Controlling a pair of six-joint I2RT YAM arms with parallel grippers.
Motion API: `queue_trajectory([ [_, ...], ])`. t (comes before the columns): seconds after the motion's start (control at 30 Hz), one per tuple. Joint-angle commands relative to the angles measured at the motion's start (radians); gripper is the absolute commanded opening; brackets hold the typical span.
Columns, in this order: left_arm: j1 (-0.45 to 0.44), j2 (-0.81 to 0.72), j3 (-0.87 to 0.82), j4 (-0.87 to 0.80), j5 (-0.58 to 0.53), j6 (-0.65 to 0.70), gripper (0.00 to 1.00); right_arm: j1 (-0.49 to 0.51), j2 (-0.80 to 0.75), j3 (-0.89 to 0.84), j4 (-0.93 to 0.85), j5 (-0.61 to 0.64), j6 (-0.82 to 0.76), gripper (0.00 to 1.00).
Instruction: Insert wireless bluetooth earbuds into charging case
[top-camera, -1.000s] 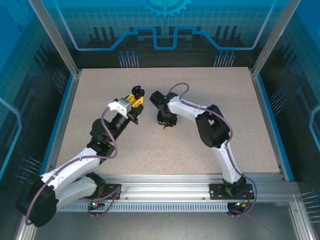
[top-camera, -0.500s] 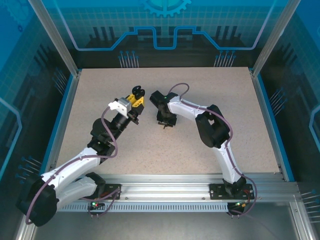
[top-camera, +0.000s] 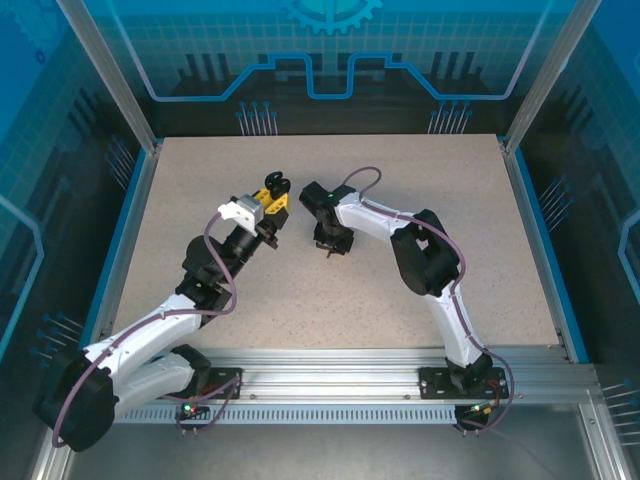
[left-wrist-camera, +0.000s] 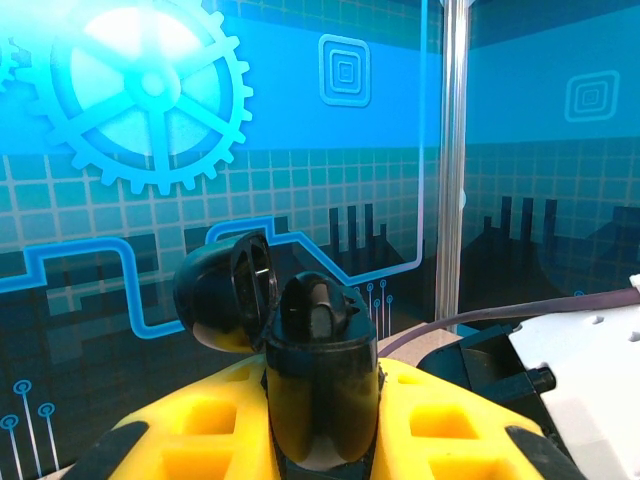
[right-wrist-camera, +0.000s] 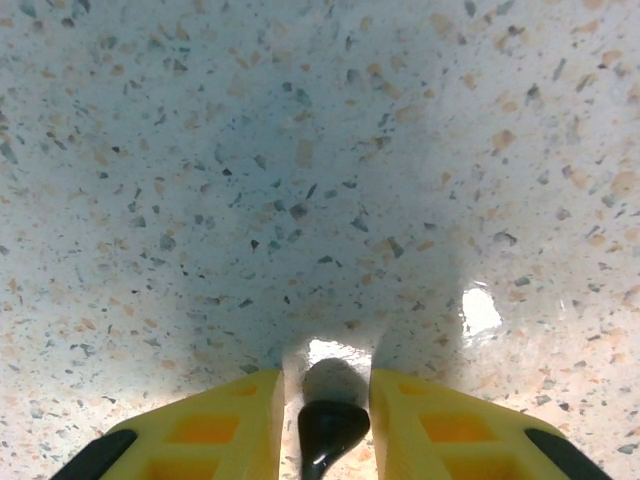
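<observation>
Top external: nothing moved; left fingers (left-wrist-camera: 200, 432) grip the case (left-wrist-camera: 312, 375), right fingers (right-wrist-camera: 225, 430) stand part open around the black earbud (right-wrist-camera: 332, 432).

No lettering, brand, label or number can be read anywhere; only wordless graphics are printed on the blue back wall (left-wrist-camera: 300, 130), where a pale gear emblem (left-wrist-camera: 150, 85), nested-square symbols (left-wrist-camera: 345, 70) and circuit-like lines (left-wrist-camera: 100, 255) are seen in the left wrist view.
</observation>
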Motion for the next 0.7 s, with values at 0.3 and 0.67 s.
queue_trajectory([
  [0.3,0.009,0.011,0.004,0.047,-0.009,-0.008,0.00,0.040,-0.025,0.000,-0.065,-0.003,0.048,0.29],
  [0.67,0.009,0.015,0.004,0.046,-0.007,-0.013,0.00,0.013,-0.020,-0.010,-0.055,0.017,0.045,0.28],
])
